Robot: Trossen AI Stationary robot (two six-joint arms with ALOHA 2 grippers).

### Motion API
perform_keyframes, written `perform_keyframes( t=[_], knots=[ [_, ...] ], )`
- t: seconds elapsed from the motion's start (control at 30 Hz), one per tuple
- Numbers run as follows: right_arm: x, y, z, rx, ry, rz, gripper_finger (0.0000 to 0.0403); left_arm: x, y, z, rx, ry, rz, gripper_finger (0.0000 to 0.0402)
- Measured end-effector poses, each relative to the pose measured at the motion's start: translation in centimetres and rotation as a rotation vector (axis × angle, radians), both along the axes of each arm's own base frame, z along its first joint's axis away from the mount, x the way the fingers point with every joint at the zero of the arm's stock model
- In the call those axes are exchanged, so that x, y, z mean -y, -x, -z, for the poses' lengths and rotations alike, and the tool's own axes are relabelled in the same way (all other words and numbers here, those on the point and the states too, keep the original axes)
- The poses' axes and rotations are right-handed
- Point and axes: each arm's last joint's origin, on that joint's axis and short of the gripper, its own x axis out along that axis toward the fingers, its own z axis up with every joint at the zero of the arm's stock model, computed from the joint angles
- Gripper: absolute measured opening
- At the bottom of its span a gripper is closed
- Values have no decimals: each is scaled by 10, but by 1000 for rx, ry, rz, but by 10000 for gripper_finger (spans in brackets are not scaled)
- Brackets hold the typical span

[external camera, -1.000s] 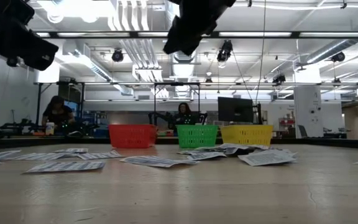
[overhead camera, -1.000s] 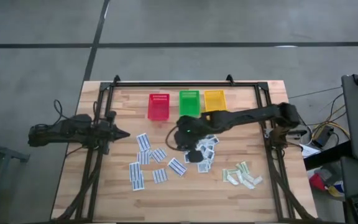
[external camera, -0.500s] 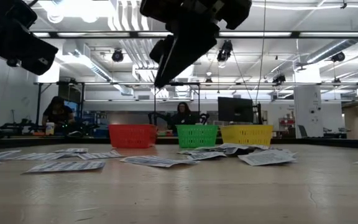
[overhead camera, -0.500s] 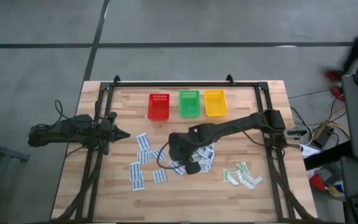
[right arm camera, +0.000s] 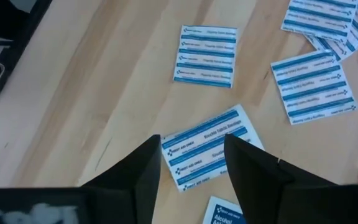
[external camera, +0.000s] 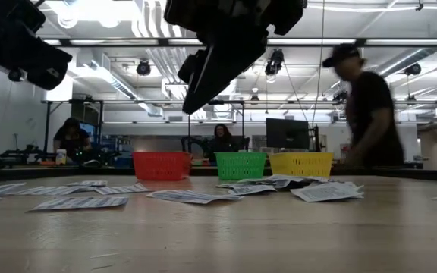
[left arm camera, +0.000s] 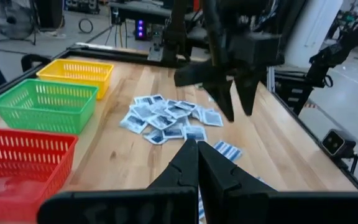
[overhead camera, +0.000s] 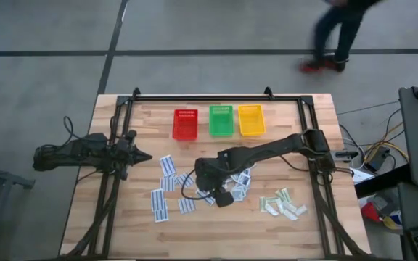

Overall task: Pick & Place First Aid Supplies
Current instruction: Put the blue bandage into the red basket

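**Right arm lines up over a striped packet**

The right gripper (right arm camera: 191, 165) hangs low over the middle of the bench (overhead camera: 307, 225), fingers spread, and in its own wrist view an oblong white packet with blue stripes (right arm camera: 211, 147) lies flat on the wood right between the two dark fingers. So this reads as the reach-and-grasp step: nothing is pinched yet, the packet is bare on the boards. In the low view the gripper is above the surface, not touching it.

The next move, I'd judge, calls for a straight descent and a close on something that is barely thicker than paper (tricky: the fingers may skate over it or scrape the wood). More striped packets (overhead camera: 160, 204) lie scattered just beside, some overlapping, so a clean single pick needs care.

The left gripper (left arm camera: 197, 163) waits at the left edge of the bench, fingers pressed together, empty.

Materials: the bench is pale planked wood, matte. The small square white-blue packets (left arm camera: 166, 119) sit in a loose heap near the centre; pale green-beige strips (overhead camera: 283, 204) cluster at the right. Three lattice-walled plastic baskets, red (overhead camera: 185, 125), green (overhead camera: 220, 120) and yellow (overhead camera: 250, 119), stand in a row at the far side.
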Motion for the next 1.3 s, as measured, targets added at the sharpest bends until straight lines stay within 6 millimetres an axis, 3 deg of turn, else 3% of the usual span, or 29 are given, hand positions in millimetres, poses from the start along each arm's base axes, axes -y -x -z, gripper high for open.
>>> perform_keyframes(
  t=[0.27, 0.63, 1.03, 1.3],
  knots=[
    [7, -12, 45, -107, 78, 117, 173, 0, -1, -3, 41, -1, 0, 0],
    [12, -43, 66, -152, 163, 214, 176, 0, -1, -3, 40, -24, 5, 0],
    [11, -52, 63, -215, 202, 158, 170, 0, -1, -3, 39, -26, 10, 0],
    [11, -61, 43, -142, 190, 168, 172, 0, -1, -2, 36, -31, 13, 0]
  ],
)
